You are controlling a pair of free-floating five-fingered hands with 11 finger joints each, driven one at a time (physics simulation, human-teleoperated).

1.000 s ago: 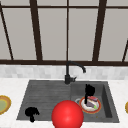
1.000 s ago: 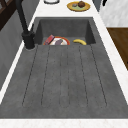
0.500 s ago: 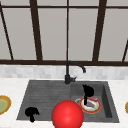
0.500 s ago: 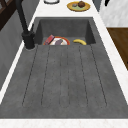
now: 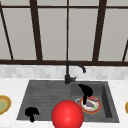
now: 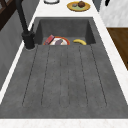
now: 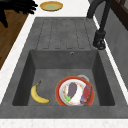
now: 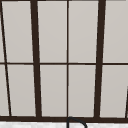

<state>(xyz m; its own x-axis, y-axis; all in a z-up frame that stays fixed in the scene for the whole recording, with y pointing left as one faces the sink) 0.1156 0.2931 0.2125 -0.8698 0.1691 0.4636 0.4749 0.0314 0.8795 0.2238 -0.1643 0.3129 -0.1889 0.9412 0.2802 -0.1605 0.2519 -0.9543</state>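
Observation:
In the front view my left hand (image 5: 31,113) hangs low at the left, over the front edge of the drainboard (image 5: 42,97), fingers loose and holding nothing. The right side view puts this hand (image 7: 16,7) at the top left, out in front of the counter, fingers spread. My right hand (image 5: 85,92) hovers over the sink basin with its fingers pointing down towards a red-rimmed plate (image 5: 98,108); it grips nothing. That plate (image 7: 60,93) carries a purple aubergine (image 7: 72,89) and a red packet (image 7: 86,93). A big red ball (image 5: 67,115) sits between the hands, close to the camera.
A banana (image 7: 37,95) lies in the basin in front of the plate. The black tap (image 5: 68,74) stands behind the sink. A yellow plate (image 5: 3,104) rests on the left counter, and another plate (image 6: 78,6) with a brown item on the far counter. A window fills the wall above.

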